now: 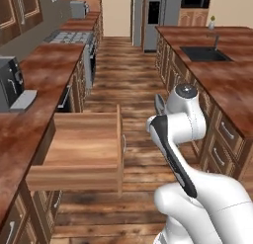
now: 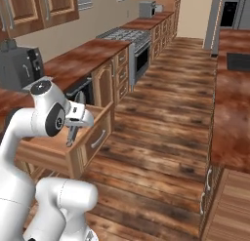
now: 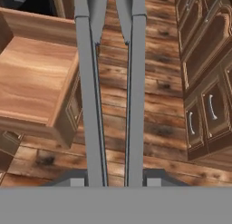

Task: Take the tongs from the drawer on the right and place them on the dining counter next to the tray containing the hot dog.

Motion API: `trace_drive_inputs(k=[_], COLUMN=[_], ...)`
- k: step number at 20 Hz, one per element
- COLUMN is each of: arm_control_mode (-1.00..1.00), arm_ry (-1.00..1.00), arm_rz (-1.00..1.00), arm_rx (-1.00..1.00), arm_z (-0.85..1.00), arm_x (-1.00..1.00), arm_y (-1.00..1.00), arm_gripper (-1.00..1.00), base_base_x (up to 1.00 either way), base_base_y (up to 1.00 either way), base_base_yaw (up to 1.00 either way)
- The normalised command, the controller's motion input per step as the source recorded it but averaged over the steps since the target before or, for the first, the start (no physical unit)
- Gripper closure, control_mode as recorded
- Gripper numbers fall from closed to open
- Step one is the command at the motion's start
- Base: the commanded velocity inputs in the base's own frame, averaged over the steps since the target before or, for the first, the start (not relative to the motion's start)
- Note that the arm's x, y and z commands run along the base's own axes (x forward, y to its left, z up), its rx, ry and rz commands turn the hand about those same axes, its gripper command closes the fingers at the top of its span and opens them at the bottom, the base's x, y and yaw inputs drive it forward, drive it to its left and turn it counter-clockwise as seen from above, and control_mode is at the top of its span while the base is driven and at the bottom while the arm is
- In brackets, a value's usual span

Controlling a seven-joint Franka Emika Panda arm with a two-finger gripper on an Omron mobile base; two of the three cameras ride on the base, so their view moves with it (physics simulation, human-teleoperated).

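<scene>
Hand [image 3: 111,171] holds the tongs [image 3: 111,82], its jaws narrow and clamped on the 2 grey arms near their lower end. In the hand view the tongs run straight up the middle, 2 flat arms side by side with a thin gap between them, tips near the top edge. In the right base view the tongs [image 2: 72,132] hang down from the hand [image 2: 74,122], just in front of the open drawer's [image 2: 53,152] front panel.

Drawer [image 1: 81,149] is pulled out from the left cabinet row, light wood inside, bottom bare. In the hand view the drawer [image 3: 31,78] sits to the left of the tongs, wood floor [image 3: 158,96] under them. Tongs are out of the drawer, held over the floor beside it.

Worktop [image 1: 39,70] above the drawer is reddish-brown, with a grey appliance [image 1: 10,85] on it. Across the aisle is a long dark reddish-brown worktop [image 1: 222,75] with a black sink [image 1: 205,54]. Stove [image 2: 124,35] is farther down the left row.
</scene>
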Motion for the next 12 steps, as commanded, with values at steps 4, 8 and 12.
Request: trace_drive_inputs(k=[4,8,12], arm_control_mode=[1.00,1.00,1.00], arm_ry=[0.00,0.00,0.00], arm_rz=[0.00,0.00,0.00], arm_rx=[0.00,0.00,0.00], arm_z=[0.00,0.00,0.00], arm_x=[0.00,0.00,0.00], arm_y=[0.00,0.00,0.00], arm_gripper=[1.00,1.00,1.00], base_base_x=[0.00,0.00,0.00], base_base_y=[-0.06,-0.25,-0.46], base_base_yaw=[-0.25,-0.14,-0.06])
